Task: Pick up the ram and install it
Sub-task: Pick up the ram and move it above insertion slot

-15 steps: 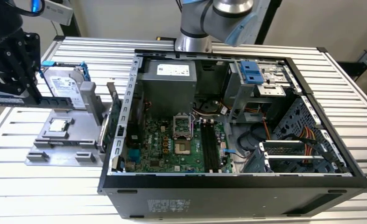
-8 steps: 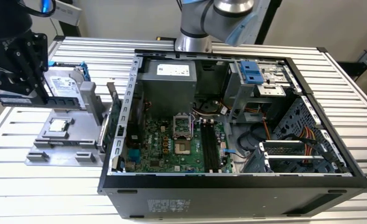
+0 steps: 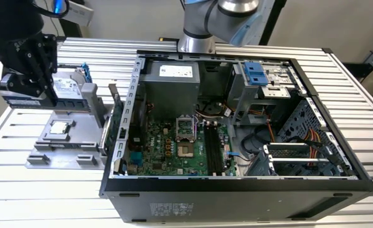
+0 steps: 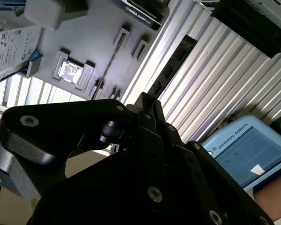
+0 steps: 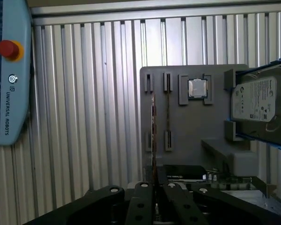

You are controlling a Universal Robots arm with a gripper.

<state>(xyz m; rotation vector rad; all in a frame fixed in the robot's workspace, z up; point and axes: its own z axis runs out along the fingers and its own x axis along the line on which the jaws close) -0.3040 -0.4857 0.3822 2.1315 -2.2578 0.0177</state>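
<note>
A robot arm's end effector (image 5: 155, 197) is hovering over a grey parts fixture (image 5: 192, 131) on the ribbed aluminium worktop (image 5: 84, 117). It is pressed closed on the ram.

Directly ahead of it in the first wrist view, the ram (image 5: 153, 126) is held above the fixture. It is hanging from the fingers clear of its holders and presenting only its thin upper edge to the camera. The stick's long axis is running straight out from the middle of the end effector toward the fixture's far rim. That puts the ram in line with the tool rather than across it. By the look of both views the ram is in the tool's grip, lifted and not yet installed.

Beyond the ram, a second, parallel set of holders is lying just beside it. The small square CPU chip (image 5: 197, 88) and the hard drive (image 5: 260, 105) are resting farther along the same fixture.

In the exterior view the end effector is hanging above the hard-drive end of the fixture, at the exterior view's left. It is well apart from the open computer case (image 3: 237, 194). Farthest off, inside that case to the exterior view's right, the motherboard's long black slots (image 3: 213, 149) are lying side by side.
</note>
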